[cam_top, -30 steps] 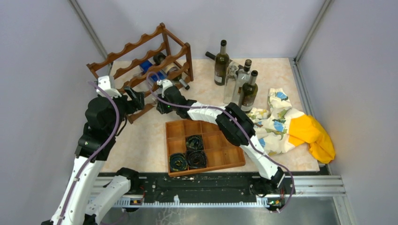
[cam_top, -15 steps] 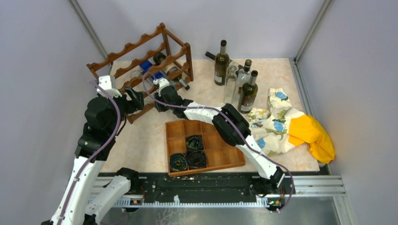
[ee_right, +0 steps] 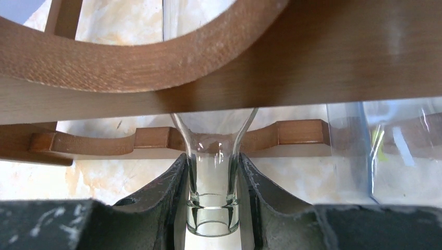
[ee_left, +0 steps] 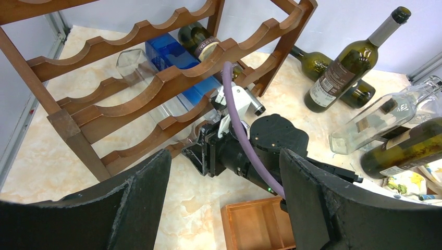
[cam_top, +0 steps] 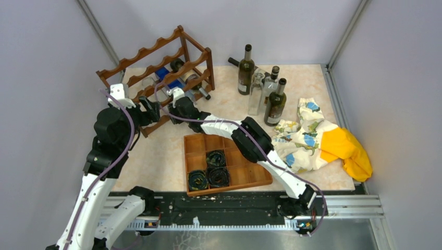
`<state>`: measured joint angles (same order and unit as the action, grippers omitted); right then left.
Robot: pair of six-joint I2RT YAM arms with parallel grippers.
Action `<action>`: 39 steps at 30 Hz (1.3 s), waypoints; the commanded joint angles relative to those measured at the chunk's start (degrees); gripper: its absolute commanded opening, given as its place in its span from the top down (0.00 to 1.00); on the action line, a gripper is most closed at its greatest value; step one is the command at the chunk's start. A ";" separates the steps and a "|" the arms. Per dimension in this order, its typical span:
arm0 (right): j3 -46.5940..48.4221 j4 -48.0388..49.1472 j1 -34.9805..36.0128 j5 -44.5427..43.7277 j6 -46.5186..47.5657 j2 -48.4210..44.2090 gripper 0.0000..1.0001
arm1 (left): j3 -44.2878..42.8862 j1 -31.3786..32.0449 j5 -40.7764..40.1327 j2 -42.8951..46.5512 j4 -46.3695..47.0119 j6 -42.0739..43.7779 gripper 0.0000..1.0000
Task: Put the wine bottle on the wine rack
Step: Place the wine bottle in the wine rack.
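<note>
I read no clear text; labels on dark bottle (ee_left: 194, 37) in wine rack (ee_left: 172, 73) and on green bottle (ee_left: 333, 78) show only blurred lettering

You have one wine rack (cam_top: 210, 67) at 11 o'clock. Three bottles lie in it: one clear bottle (ee_left: 136, 65), one blue bottle (ee_left: 164, 49) and one dark bottle (ee_left: 200, 41). At 1 o'clock you see four standing bottles (cam_top: 246, 70) and one lying bottle (cam_top: 233, 62) behind them. At 6 o'clock is one wooden tray (cam_top: 250, 169) with three dark rolls (cam_top: 216, 158). At 3 o'clock lie two cloths: one patterned cloth (cam_top: 305, 140) and one yellow cloth (cam_top: 349, 151).
</note>
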<state>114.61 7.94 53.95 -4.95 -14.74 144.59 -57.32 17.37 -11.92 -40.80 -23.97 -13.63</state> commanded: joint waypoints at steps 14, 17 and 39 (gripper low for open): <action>8.99 9.08 1.13 -4.46 1.58 2.58 0.79 | -1.29 0.21 0.37 0.63 2.18 1.41 0.18; 8.88 9.19 1.14 -5.02 1.39 2.61 0.73 | -1.30 0.21 0.43 0.86 2.01 1.41 0.18; -1.67 12.75 1.20 -0.42 5.77 -5.07 0.42 | -0.75 0.21 0.96 2.14 1.97 0.23 0.18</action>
<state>116.79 15.70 54.74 -8.80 -12.45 146.65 -57.32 17.37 -11.55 -39.83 -23.81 -13.08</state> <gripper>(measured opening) 0.541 0.820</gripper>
